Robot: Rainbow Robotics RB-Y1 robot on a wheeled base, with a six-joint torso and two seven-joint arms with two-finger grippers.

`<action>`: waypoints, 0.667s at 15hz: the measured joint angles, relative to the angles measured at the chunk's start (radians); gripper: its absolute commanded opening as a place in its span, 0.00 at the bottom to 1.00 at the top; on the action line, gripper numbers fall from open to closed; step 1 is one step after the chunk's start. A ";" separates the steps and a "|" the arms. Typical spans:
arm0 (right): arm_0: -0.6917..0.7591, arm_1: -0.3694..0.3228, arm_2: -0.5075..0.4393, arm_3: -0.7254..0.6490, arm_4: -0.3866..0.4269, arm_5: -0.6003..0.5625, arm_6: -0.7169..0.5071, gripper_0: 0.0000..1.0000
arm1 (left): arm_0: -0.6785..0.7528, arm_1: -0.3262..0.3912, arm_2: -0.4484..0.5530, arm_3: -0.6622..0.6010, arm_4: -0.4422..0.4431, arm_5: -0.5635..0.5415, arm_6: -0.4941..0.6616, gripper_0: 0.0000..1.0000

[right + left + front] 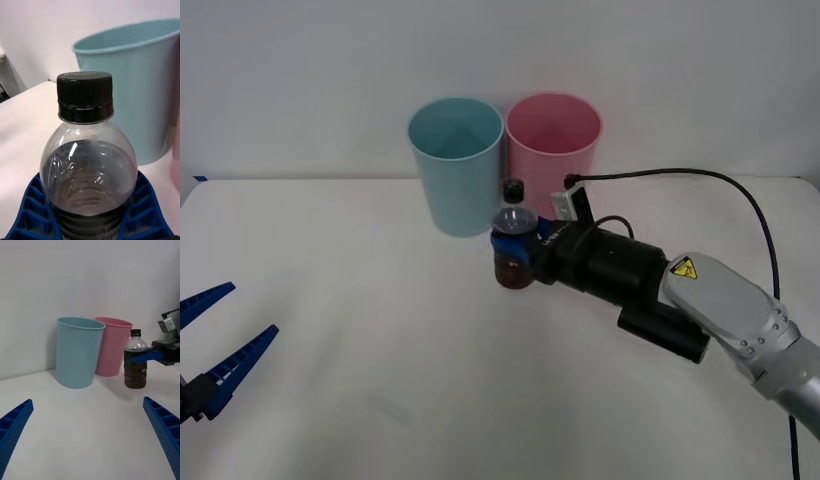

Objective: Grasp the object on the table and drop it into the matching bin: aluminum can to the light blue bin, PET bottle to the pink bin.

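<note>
No words or numbers can be read. The one sign is a yellow warning triangle sticker (683,268) on the right arm's grey casing (740,315), lower right of the front view.

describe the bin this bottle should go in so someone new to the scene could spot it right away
At the far edge of the wide white table two tall round plastic bins stand side by side. The right gripper, shut on the small clear plastic bottle with a black cap, sits just before them. The target is the pink bin, on the robot's right of its same-shaped light blue twin.
</note>
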 measured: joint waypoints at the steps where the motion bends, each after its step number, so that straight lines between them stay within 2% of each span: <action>1: 0.024 -0.010 -0.022 -0.040 -0.013 0.000 0.005 0.00 | 0.000 0.000 0.000 0.000 0.000 0.000 0.000 1.00; 7: 0.157 -0.046 -0.175 -0.239 -0.077 -0.029 0.030 0.00 | 0.000 0.000 0.000 0.000 0.000 0.000 0.000 1.00; 10: 0.211 -0.086 -0.246 -0.344 -0.149 -0.049 0.036 0.00 | 0.000 0.000 0.000 0.000 0.000 0.000 0.000 1.00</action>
